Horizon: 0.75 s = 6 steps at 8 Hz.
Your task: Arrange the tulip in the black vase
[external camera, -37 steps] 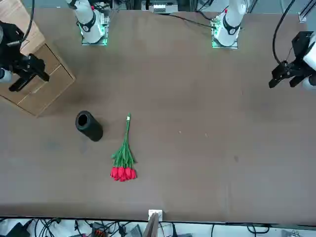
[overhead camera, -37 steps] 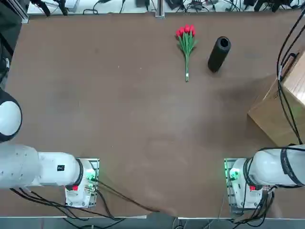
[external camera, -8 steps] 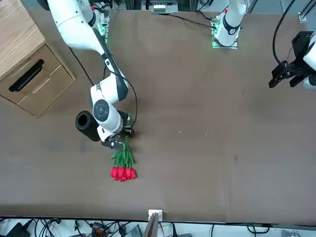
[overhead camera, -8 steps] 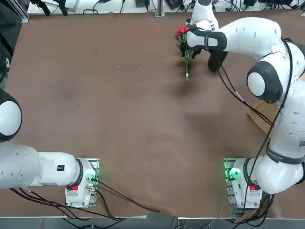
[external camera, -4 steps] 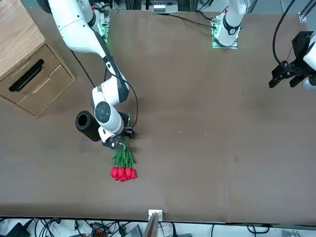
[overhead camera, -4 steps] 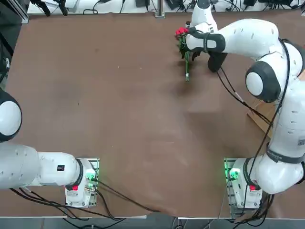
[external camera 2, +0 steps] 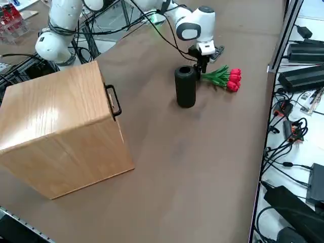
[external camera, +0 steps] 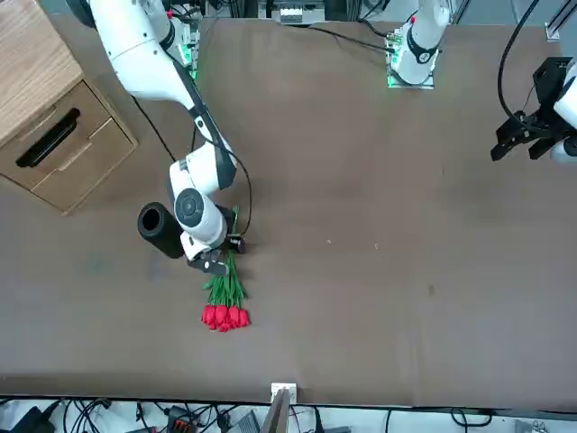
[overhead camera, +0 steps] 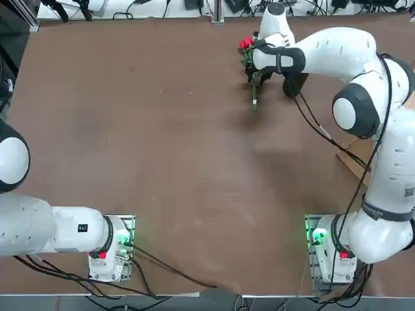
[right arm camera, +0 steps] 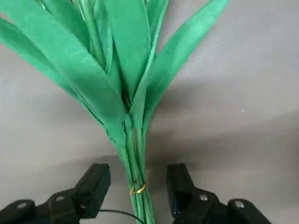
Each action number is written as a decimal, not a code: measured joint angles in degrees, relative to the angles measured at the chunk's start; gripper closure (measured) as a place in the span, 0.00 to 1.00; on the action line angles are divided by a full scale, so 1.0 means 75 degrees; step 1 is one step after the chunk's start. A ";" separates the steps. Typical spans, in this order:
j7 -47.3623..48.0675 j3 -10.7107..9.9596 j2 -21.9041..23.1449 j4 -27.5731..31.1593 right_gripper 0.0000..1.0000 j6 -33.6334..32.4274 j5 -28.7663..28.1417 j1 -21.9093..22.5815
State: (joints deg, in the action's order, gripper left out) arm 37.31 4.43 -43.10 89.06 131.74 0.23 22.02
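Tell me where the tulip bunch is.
The tulip bunch lies flat on the table, beside the black vase, stems between the right gripper fingers.

The small bunch of red tulip blooms with long green leaves and thin green stems (external camera: 224, 293) lies flat on the brown bench, blooms towards the far edge from the robot, its stems bound by a thin gold wire. Just beside it, on the robot's right, the tall matte black cylindrical vase (external camera 2: 185, 86) stands apart, its round mouth open.
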 joint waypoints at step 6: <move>0.0019 -0.0020 -0.0152 -0.0004 0.84 0.0250 0.0026 -0.0002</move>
State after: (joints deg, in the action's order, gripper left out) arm 37.46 4.28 -44.24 89.03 133.61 0.42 22.01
